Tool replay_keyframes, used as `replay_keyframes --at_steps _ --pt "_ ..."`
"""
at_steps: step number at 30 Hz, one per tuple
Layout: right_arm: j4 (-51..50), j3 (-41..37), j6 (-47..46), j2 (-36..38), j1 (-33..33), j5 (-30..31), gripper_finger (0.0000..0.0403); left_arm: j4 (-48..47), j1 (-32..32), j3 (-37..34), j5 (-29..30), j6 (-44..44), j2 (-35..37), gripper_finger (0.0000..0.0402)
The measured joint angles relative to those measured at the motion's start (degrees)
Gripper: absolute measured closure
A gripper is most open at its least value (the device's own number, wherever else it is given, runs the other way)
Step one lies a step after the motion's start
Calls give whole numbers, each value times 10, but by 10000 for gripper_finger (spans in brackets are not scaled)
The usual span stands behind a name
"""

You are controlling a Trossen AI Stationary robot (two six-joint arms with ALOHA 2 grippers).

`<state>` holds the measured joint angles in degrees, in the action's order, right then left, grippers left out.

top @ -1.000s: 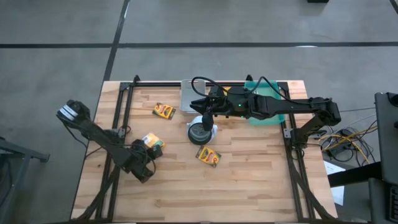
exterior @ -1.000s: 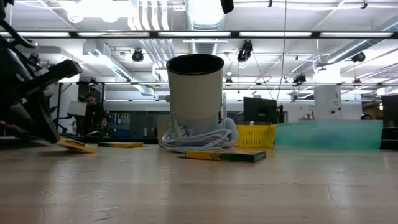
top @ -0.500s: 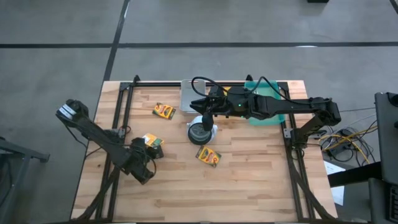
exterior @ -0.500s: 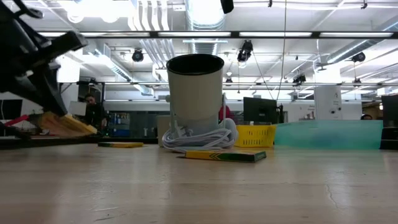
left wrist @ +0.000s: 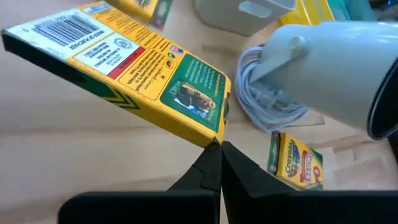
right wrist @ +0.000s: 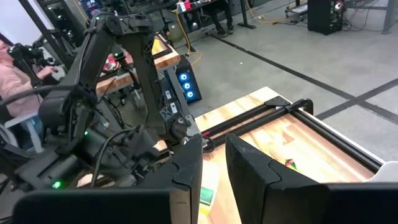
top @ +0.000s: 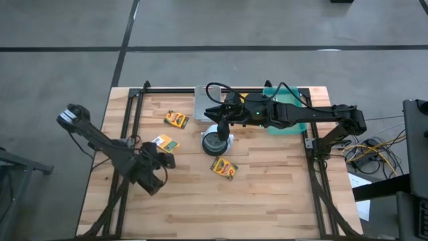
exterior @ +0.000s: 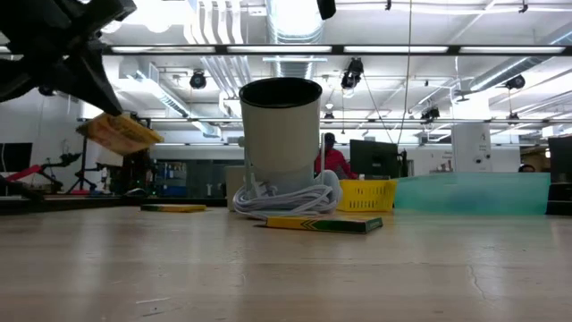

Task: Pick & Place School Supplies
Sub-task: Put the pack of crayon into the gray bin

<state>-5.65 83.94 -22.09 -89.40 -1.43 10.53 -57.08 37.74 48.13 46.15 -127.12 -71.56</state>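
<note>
The table carries a white cup mid-board. The left gripper pinches one crayon box by its corner, lifted clear of the wood (carry step); next comes a steady move to its drop spot. The right gripper waits above the cup, fingers slightly apart.

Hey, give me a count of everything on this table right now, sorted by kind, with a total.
Flat yellow-and-green crayon boxes: 3 (one held up by the left claw, one near the back, one in front of the cup)
White cylindrical cup: 1
Coiled white cable: 1
Translucent teal tray: 1
Grey-white bin: 1
Yellow basket: 1
Total: 8
</note>
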Motion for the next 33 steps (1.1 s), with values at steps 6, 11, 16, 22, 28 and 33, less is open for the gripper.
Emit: replay_keyframes --at_steps 6,11,16,22,28,33 --pt "0 0 0 0 0 0 335 15 -34 8 5 142 33 401" --pt "0 0 0 0 0 0 335 16 -66 22 5 227 66 401" --pt "0 0 0 0 0 0 335 24 -112 41 -1 302 91 401" --pt "0 0 0 0 0 0 335 65 -177 60 -9 436 108 401" --pt "0 0 0 0 0 0 335 102 -259 83 -58 563 110 401" --pt "0 0 0 0 0 0 335 146 -346 86 -138 687 110 401"
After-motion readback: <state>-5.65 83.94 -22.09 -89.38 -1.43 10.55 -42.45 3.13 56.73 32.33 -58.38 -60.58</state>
